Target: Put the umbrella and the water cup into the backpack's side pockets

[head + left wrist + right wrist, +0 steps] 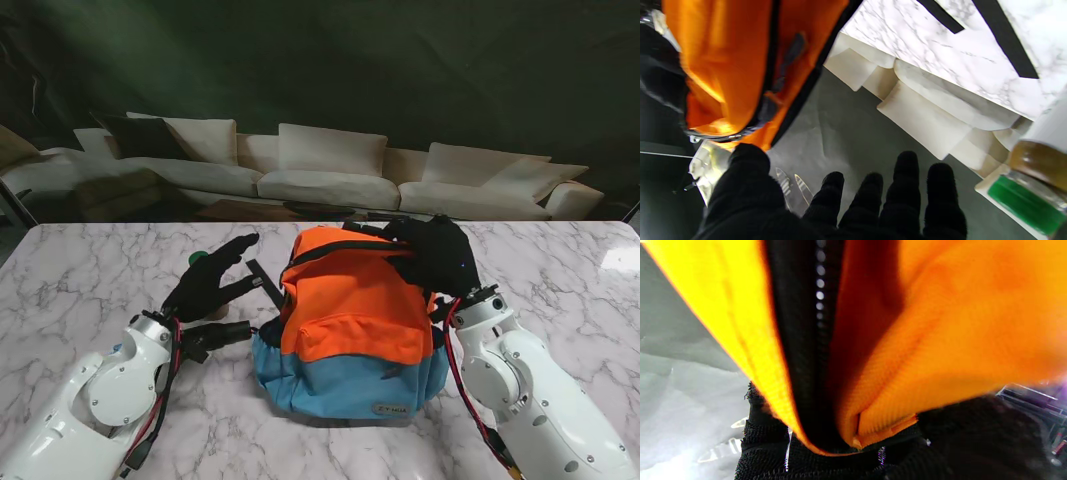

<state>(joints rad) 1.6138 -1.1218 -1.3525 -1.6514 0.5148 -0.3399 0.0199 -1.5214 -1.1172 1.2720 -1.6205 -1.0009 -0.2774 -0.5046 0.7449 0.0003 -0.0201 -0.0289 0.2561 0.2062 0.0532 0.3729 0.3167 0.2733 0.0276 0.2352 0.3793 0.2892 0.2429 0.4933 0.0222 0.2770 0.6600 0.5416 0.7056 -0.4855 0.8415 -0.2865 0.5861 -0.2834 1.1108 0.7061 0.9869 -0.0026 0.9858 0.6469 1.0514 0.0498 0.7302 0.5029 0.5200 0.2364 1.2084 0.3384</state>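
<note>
- Marble table (90,260), white with grey veining, carries the whole scene; a cream sofa (320,175) and a dark green backdrop stand beyond its far edge.
- Backpack (350,320): orange upper body, blue lower body, standing near the centre of the table with its front panel toward the robot.
- Right hand (440,255): black-gloved, resting on the backpack's top right corner. In the right wrist view the fingers (763,436) close on the orange fabric beside the black zipper (816,340), so the hand grips the backpack.
- Left hand (210,282): black-gloved, just left of the backpack and apart from it. The fingers (907,186) are extended and spread, holding nothing.
- Water cup (1037,186): in the left wrist view, a green band, a brown band and a pale body show beside the left hand; in the stand view only a green tip (198,257) shows behind the fingers, on the table left of the backpack.
- Dark cylindrical object (215,335): lies on the table beside the left wrist, touching the backpack's lower left corner; whether it is the umbrella cannot be told.
- Black straps (1003,36): 2 lie flat on the marble on the backpack's left side.
</note>
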